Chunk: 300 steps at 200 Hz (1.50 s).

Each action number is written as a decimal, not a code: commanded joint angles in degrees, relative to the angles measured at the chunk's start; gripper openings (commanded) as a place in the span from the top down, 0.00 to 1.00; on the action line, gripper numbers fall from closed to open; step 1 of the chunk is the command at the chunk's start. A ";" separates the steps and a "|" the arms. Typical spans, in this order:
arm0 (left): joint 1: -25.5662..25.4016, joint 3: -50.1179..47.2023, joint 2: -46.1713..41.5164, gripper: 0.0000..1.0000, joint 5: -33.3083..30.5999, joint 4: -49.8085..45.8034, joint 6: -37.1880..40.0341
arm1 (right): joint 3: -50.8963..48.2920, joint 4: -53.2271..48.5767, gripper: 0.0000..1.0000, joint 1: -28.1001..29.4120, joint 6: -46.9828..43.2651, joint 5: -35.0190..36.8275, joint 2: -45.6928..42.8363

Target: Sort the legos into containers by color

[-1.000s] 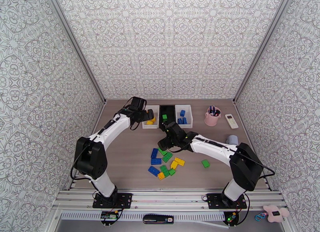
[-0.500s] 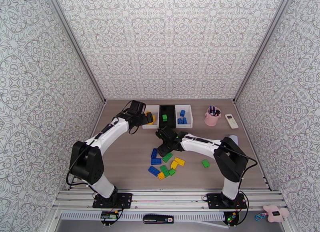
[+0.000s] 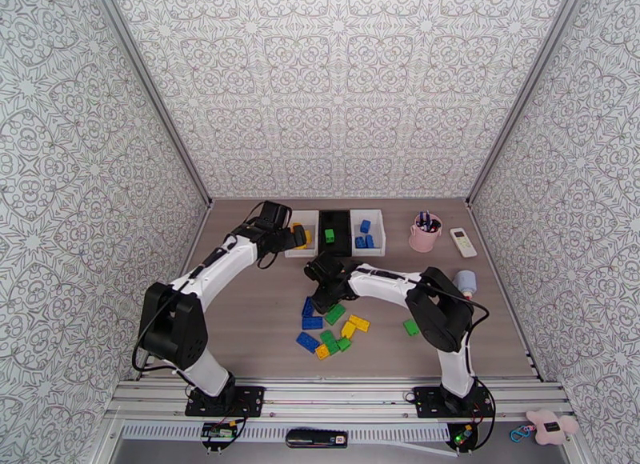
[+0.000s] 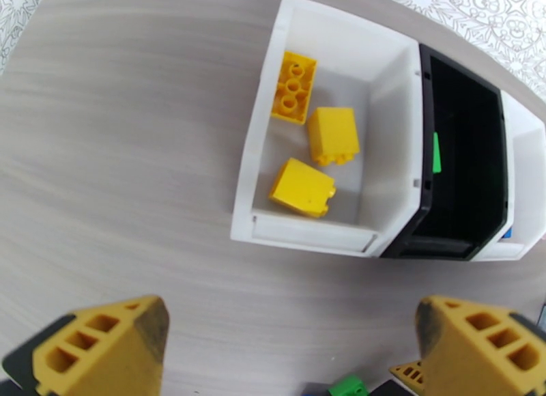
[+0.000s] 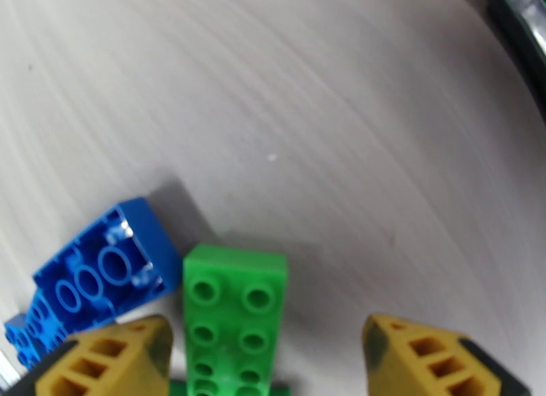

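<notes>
A loose pile of legos (image 3: 332,330) in blue, green and yellow lies mid-table, with one green brick (image 3: 411,326) apart to the right. At the back stand a white bin (image 4: 256,151) with three yellow bricks (image 4: 302,187), a black bin (image 4: 426,186) with a green brick (image 3: 329,235), and a white bin (image 3: 378,232) with blue bricks. My left gripper (image 4: 293,349) hangs open and holds nothing just in front of the yellow bin. My right gripper (image 5: 266,356) is open low over the pile's far edge, its fingers either side of a green brick (image 5: 235,308); a blue brick (image 5: 95,274) lies just left of it.
A pink cup with pens (image 3: 424,232) and a white remote (image 3: 462,242) sit at the back right. A pale grey-blue object (image 3: 464,280) lies near the right arm's elbow. Bare wood table (image 3: 240,314) stretches left of the pile.
My right gripper has swung left and down from near the black bin to the pile's far edge, the arm folding in. The left gripper drew back slightly from the yellow bin.
</notes>
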 commanded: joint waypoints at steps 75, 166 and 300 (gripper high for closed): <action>0.06 -6.40 -6.97 0.00 1.70 7.96 3.71 | 1.69 -1.86 0.64 0.66 0.57 -0.26 0.56; -0.01 -17.86 -20.16 0.00 7.11 15.33 14.69 | -2.88 3.84 0.78 -0.45 3.72 3.96 -8.61; -10.61 -41.92 -31.57 0.00 18.15 44.27 38.39 | 3.90 19.06 0.83 -14.34 10.58 3.83 -6.48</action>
